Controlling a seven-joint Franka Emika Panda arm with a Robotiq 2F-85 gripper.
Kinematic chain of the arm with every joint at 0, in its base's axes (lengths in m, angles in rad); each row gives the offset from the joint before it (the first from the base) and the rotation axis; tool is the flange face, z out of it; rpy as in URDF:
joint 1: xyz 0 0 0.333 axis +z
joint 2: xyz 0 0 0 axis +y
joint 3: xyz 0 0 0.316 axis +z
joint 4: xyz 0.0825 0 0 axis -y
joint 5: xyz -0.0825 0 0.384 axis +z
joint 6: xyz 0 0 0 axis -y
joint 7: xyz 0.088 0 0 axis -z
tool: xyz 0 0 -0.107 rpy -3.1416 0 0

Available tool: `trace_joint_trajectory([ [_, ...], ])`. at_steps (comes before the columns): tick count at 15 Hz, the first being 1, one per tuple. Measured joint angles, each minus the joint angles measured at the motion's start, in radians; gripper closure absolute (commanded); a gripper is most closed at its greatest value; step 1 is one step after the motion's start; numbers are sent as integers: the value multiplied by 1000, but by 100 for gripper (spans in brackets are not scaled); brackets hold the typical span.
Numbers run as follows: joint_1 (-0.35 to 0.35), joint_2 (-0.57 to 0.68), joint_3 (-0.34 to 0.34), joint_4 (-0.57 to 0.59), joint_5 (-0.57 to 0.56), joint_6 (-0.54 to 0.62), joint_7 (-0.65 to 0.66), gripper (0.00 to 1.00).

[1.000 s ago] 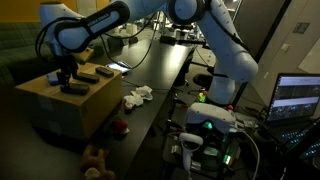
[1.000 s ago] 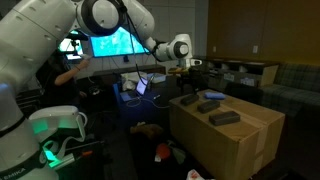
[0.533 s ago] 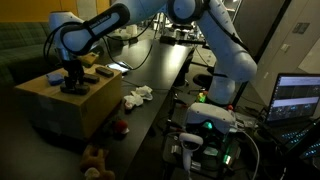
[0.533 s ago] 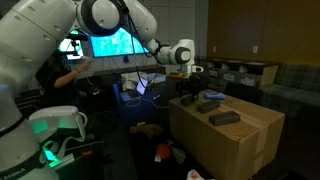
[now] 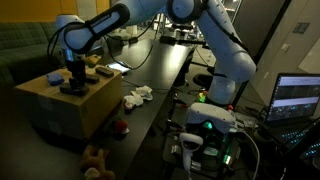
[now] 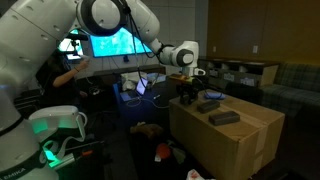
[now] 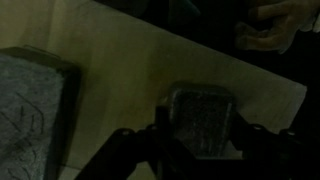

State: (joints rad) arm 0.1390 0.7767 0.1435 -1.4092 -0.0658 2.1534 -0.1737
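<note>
The jaws stand on either side of a dark grey block point(image 7: 203, 108) at the far left of a cardboard box point(image 6: 245, 140). Whether they press it, I cannot tell. Another block point(image 7: 35, 100) lies right, apart.

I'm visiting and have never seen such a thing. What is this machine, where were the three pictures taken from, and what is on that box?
It is a robot arm with a two-fingered gripper at its end. Two pictures come from cameras standing in the room; the dark one comes from a camera on the wrist, looking along the gripper. The cardboard box carries several dark blocks. The gripper straddles one block; whether it grips it is unclear.
</note>
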Motion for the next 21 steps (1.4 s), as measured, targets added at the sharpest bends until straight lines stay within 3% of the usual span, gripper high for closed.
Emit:
trace_joint_trajectory([
  [6,-14,-26,18,-25,4,0,-55,67],
  [10,-60,-120,58,-121,51,-1,-161,67],
  [16,-156,-340,56,-398,131,9,-250,67],
  [21,-203,-464,-17,-672,140,113,-245,67],
])
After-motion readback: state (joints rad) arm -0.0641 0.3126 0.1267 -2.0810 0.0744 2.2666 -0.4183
